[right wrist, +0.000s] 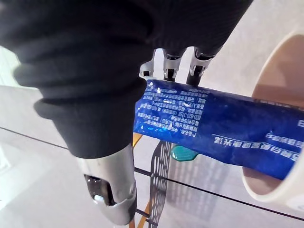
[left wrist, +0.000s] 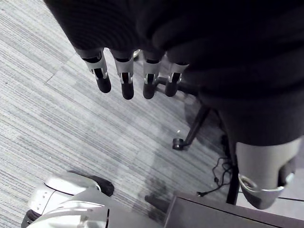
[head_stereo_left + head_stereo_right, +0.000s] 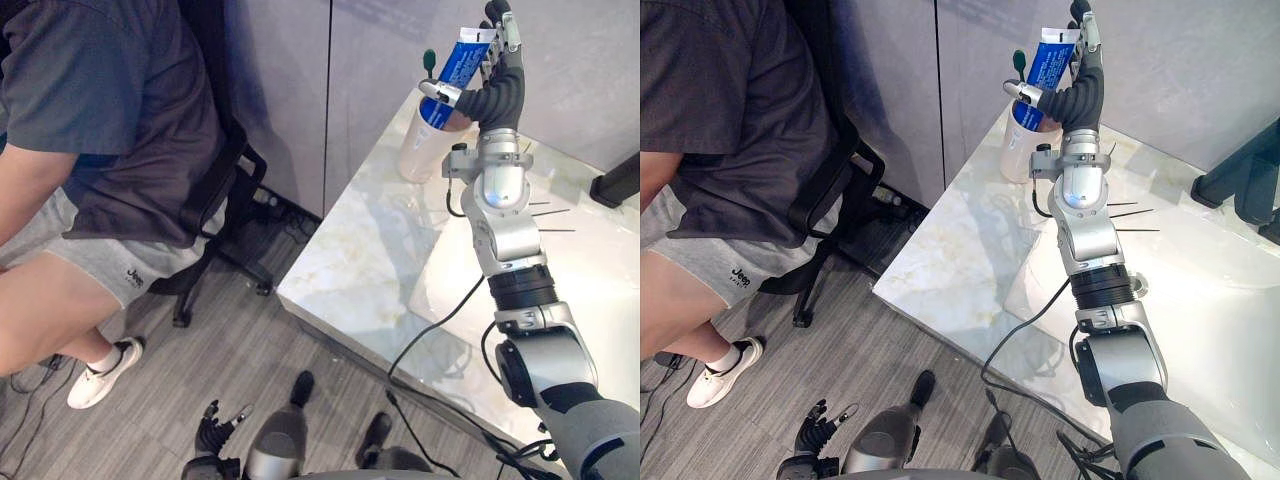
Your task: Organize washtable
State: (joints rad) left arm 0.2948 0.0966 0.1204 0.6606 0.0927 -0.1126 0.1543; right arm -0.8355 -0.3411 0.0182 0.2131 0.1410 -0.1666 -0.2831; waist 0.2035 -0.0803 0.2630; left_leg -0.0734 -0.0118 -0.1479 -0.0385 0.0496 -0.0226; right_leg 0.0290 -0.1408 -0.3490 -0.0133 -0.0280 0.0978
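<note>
Holding nothing: your right hand is raised over the far corner of the washtable, and its thumb and fingers are spread open around a blue toothpaste tube.
Right hand: your thumb crosses the front of the tube and your fingers run up behind it, and the tube is loose between them.
Toothpaste tube: it stands nearly upright with a slight lean. Its lower end is inside the mouth of the cup, and its pale crimped end sticks up beside your fingertips.
Cup: it is cream-coloured and upright on the marble top, near the far corner and close to the grey wall panels.
Toothbrush: its dark green head pokes up out of the cup, just beside the tube on your left.
Left hand: it hangs low at your side above the floor, with the fingers relaxed and loosely apart, holding nothing.
Washtable: it has a pale marble top with faint veining. A black mesh piece shows past the tube in the right wrist view, but you cannot tell what it is.
Person: the person sits on a black office chair to your left, apart from the table, wearing a dark grey shirt, grey shorts and a white shoe.
Floor: it is grey, striped carpet.
</note>
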